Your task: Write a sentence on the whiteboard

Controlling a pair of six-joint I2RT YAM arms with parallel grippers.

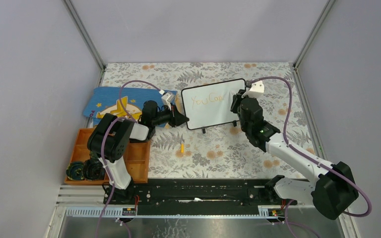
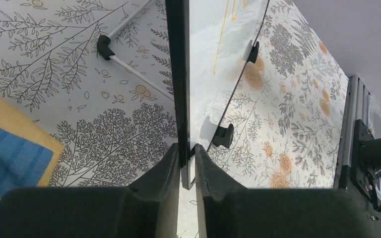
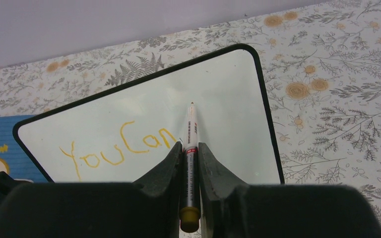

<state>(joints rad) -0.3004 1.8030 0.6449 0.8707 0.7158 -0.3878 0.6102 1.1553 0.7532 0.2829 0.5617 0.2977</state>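
Note:
The whiteboard [image 1: 213, 103] stands tilted on two black feet on the floral cloth; it also shows in the right wrist view [image 3: 144, 124] and edge-on in the left wrist view [image 2: 213, 54]. The sentence [image 1: 207, 99] reads only "You Can" in orange, also in the right wrist view [image 3: 119, 148]. My left gripper [image 1: 182, 119] [image 2: 188, 151] is shut on the whiteboard's left edge. My right gripper [image 1: 237, 101] [image 3: 190, 146] is shut on a marker [image 3: 190, 148], whose tip points at the board just right of "Can".
A blue star-patterned book [image 1: 114, 103] lies left of the board. An orange tray [image 1: 139, 161] with black tape rolls [image 1: 84, 171] sits at the near left. An orange marker cap [image 1: 182, 147] lies on the cloth in front of the board.

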